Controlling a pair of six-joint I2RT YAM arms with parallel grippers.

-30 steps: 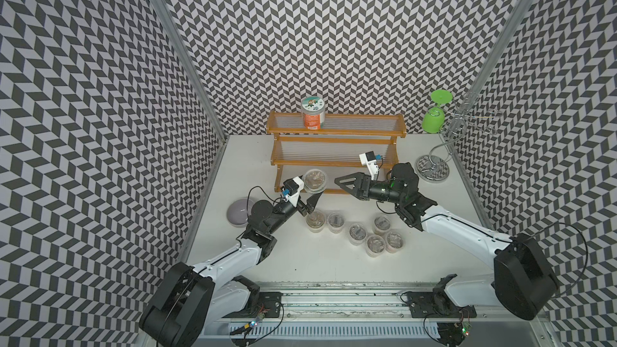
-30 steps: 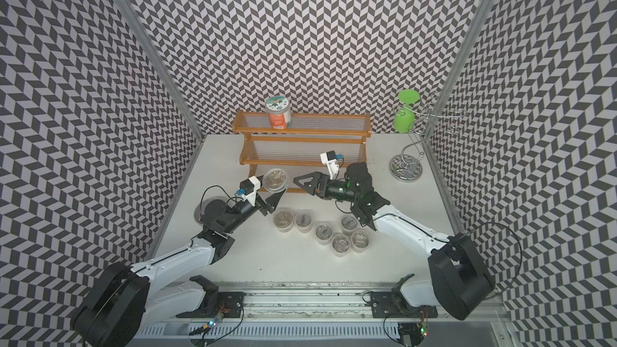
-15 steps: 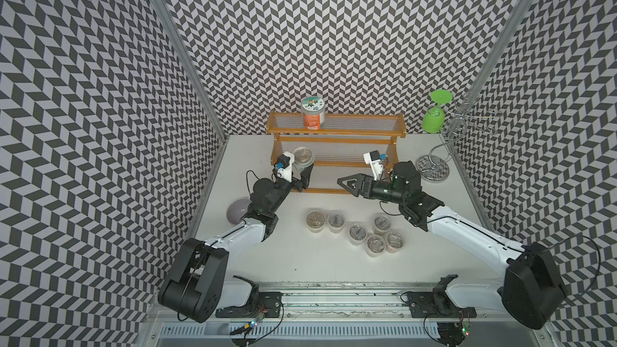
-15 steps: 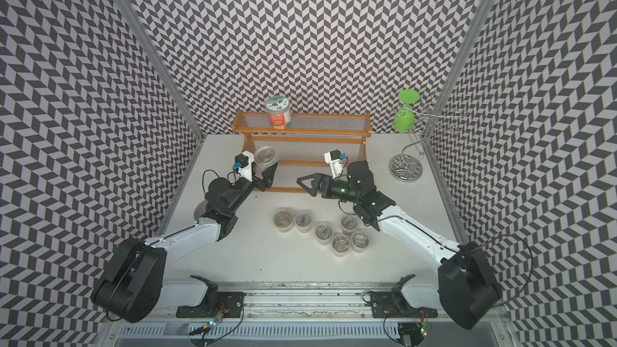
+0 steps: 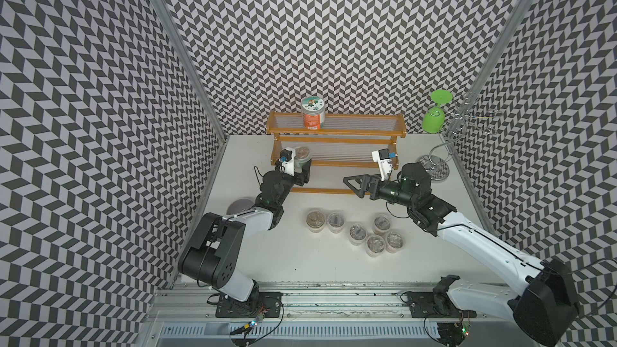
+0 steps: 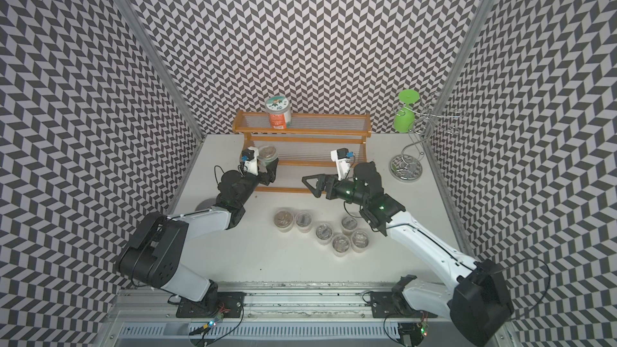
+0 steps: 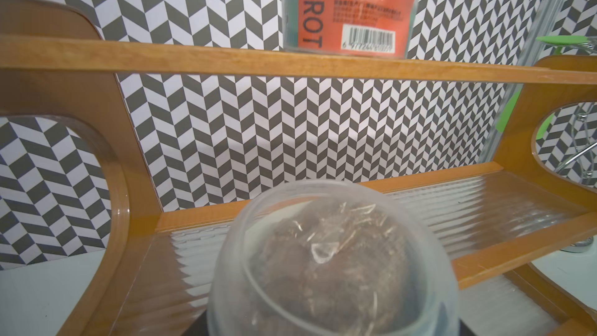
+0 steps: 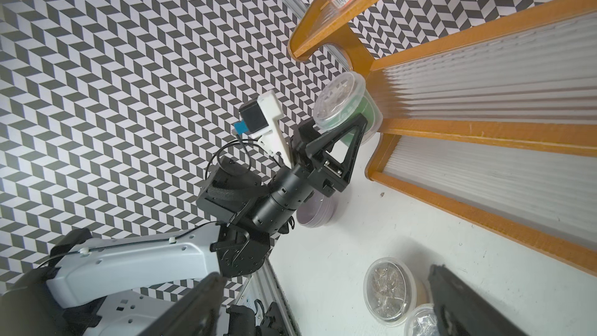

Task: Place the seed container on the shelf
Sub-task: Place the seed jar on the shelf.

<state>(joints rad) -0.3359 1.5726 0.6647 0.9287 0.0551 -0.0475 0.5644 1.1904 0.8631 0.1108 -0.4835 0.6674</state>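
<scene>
Left wrist view looks over a clear lidded seed container (image 7: pixel 336 260) filled with brown seed, held roughly upright at the front left of the shelf's middle tier (image 7: pixel 484 202), close to the wooden end panel. Whether its base yet touches the ribbed surface is hidden.

In both top views the left gripper (image 5: pixel 298 165) reaches in from the front of the shelf (image 5: pixel 347 135), its jaws on either side of the container. The right wrist view shows one dark finger (image 8: pixel 353 137) lying across the container's side, and the jaws still hold it.

This looks like the move onto the shelf, before release. The container lies straight ahead between the jaws, so a clean exit would mean backing straight away from the shelf.

The right gripper (image 5: pixel 352 187) hovers well apart, in front of the shelf, jaws spread wide and empty. A carrot-labelled jar (image 5: pixel 313 113) stands on the top tier. Six more lidded tubs (image 5: pixel 355 232) cluster on the table (image 5: pixel 300 262).
</scene>
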